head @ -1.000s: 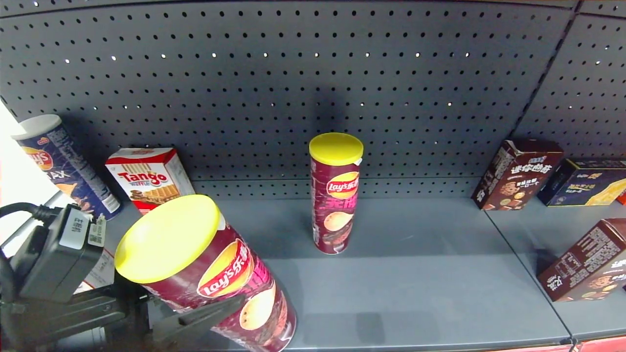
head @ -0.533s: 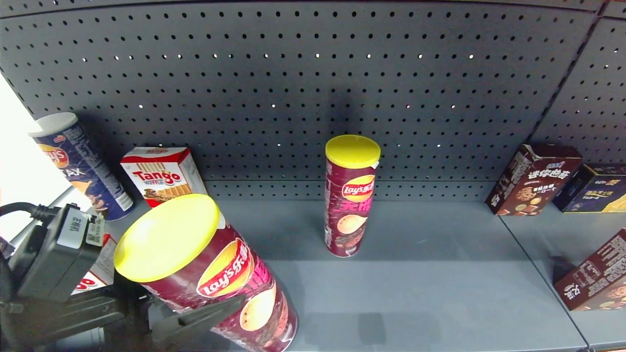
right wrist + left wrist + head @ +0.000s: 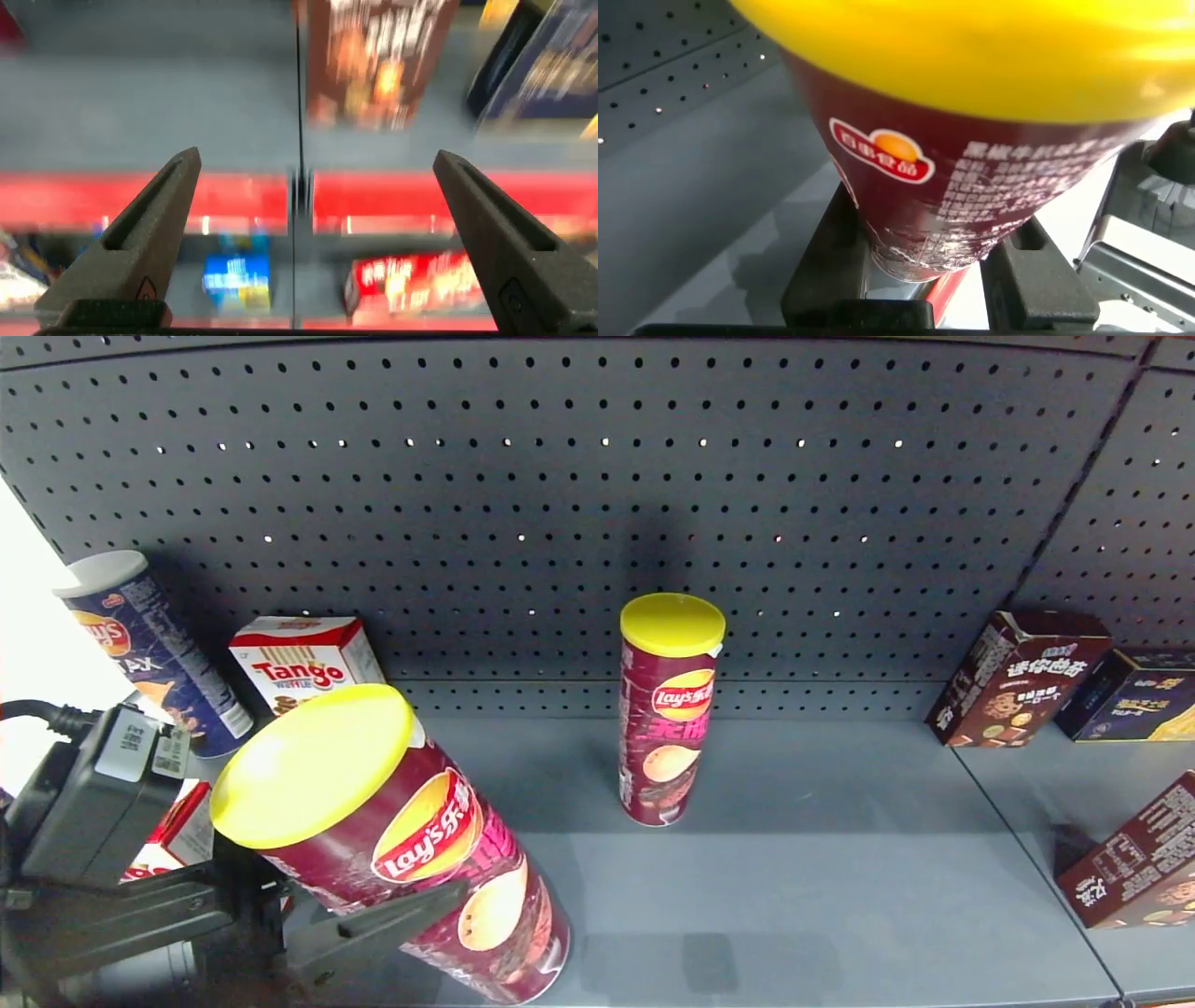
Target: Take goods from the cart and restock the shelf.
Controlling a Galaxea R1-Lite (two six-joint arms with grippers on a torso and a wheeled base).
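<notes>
The left gripper [image 3: 924, 275] is clamped low on a tilted can [image 3: 392, 840] at the shelf's [image 3: 794, 859] front-left corner. It should right the can, apparently not yet resting, and lower it flat before releasing.

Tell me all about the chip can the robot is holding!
The chip can is a tall dark red tube with a yellow lid, a red and yellow logo and chip pictures. It looks like cardboard with a plastic lid. The left hand grips its lower body, holding it tilted over the shelf, front left.
</notes>
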